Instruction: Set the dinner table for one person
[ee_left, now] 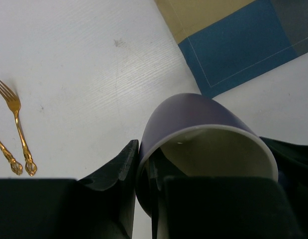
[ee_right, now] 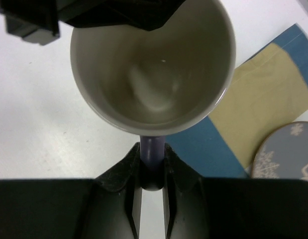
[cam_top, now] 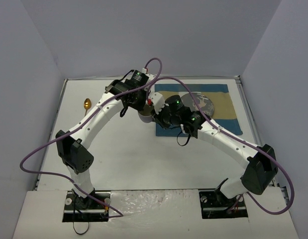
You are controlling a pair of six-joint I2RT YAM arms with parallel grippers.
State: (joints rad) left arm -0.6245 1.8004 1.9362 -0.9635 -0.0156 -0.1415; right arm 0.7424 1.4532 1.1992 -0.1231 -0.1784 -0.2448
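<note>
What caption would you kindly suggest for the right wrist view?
Right pincer holds purple mug by its handle while left pincer grips the rim.

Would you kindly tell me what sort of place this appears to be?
Probably a robotics lab test cell, not a home: a white dinner table boxed in by bare walls, left arm and right arm bolted on, and staged tableware: a purple mug, placemat and gold fork.

Worktop (cam_top: 119,149): white, flat, metal rails at the edges; I list three items lying on it.
1. Placemat (cam_top: 224,105), blue-and-tan cloth, just right of my left pincer (ee_left: 146,169).
2. Gold fork (ee_left: 18,127), well left of that pincer.
3. Second gold utensil (ee_left: 5,153), beside the fork, only partly in view.
</note>
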